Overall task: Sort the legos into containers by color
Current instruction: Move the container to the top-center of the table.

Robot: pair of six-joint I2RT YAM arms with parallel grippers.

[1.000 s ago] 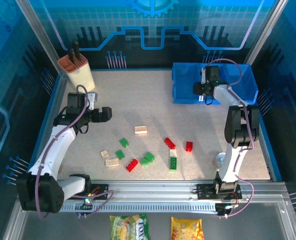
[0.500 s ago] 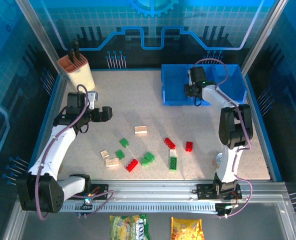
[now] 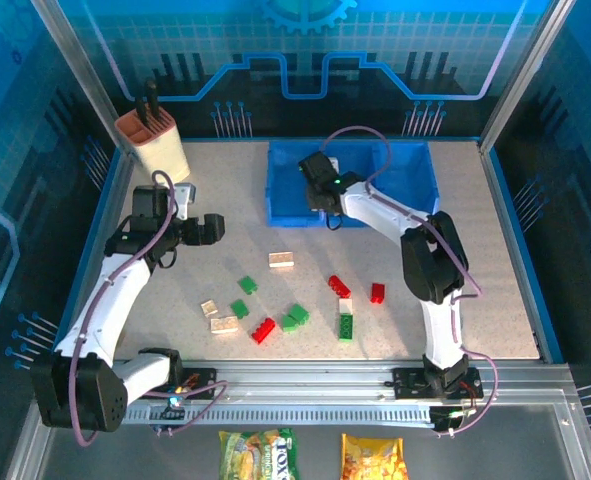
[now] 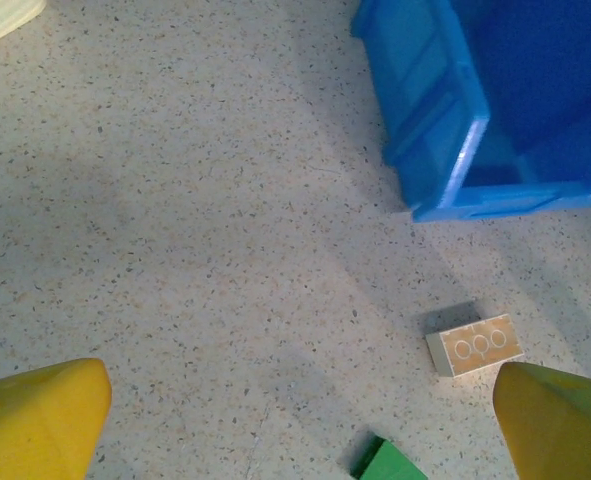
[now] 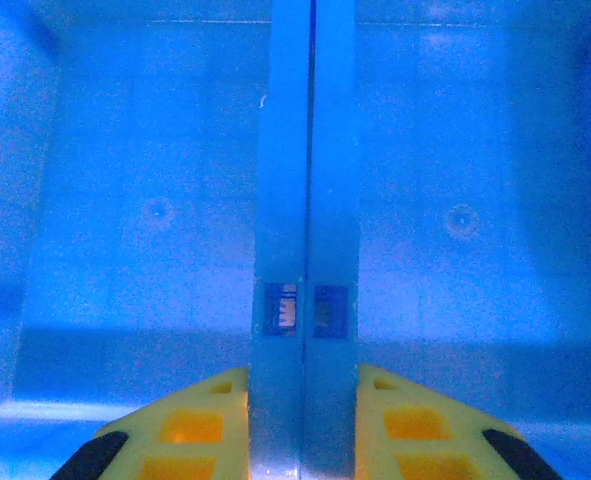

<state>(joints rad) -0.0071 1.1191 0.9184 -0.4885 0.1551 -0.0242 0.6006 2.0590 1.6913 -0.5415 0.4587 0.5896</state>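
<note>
Blue containers (image 3: 287, 212), divider edge clamped by right gripper (image 5: 303, 388); open table (image 3: 230, 180) leftward

The blue containers (image 3: 405, 180) now sit at the table's rear middle, dragged left from the right rear corner. The right gripper (image 5: 303, 390) clamps their dividing wall, its arm swung leftward with them.

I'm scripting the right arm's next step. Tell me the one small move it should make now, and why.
Probably drag the containers a little nearer the legos. The right gripper is shut on the dividing wall between two compartments, and every lego lies on the table well short of the containers, toward the arm bases.
</note>
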